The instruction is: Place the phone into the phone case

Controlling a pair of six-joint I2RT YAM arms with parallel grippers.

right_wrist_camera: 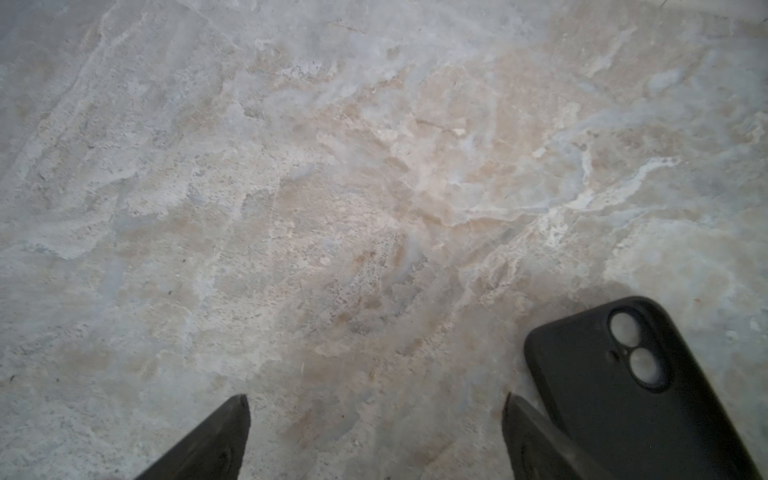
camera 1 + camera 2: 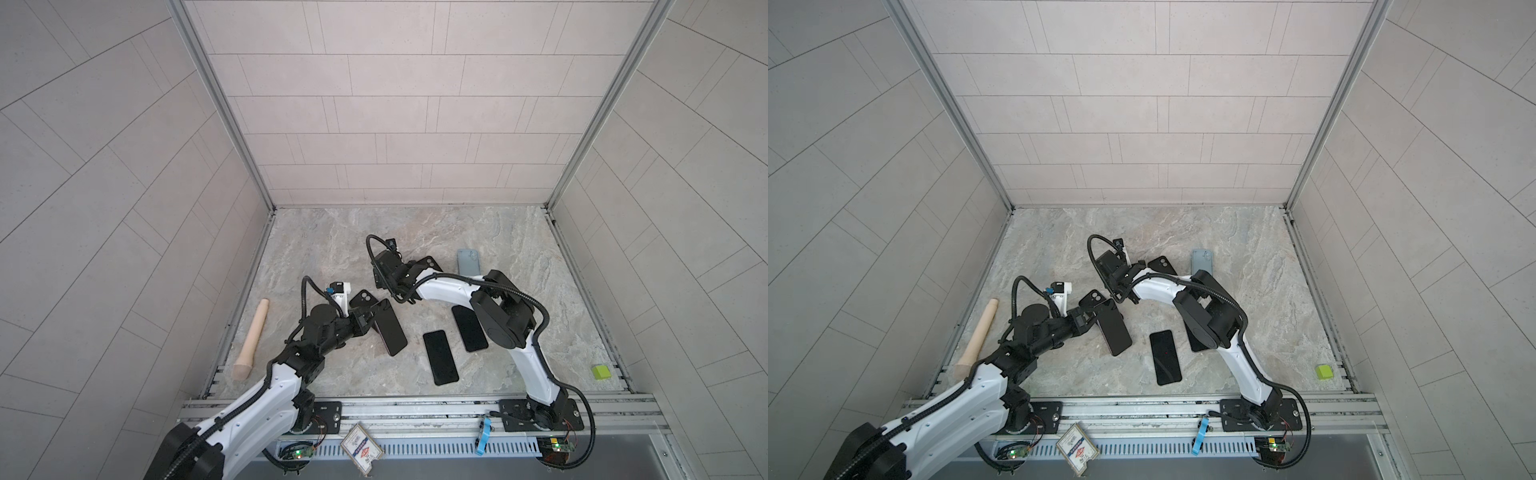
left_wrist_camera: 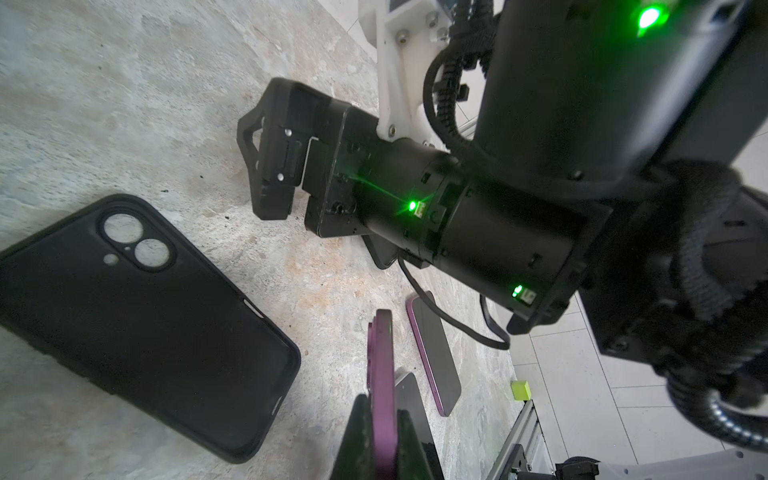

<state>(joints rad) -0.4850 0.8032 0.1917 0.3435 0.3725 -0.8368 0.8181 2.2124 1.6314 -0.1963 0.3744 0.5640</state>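
ok so the left fingers (image 3: 357,440) are pinching the purple phone (image 3: 380,365), held up on edge just beside the black phone case (image 3: 137,324), which lies flat on the marble surface (image 3: 124,104). The right fingers (image 1: 216,436) are spread wide (nothing between them) beyond that case, right next to a second black case (image 1: 615,395).

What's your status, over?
Left gripper shut on purple phone, edge-up. Right gripper open, empty. Black case empty beside phone. Nothing between them.
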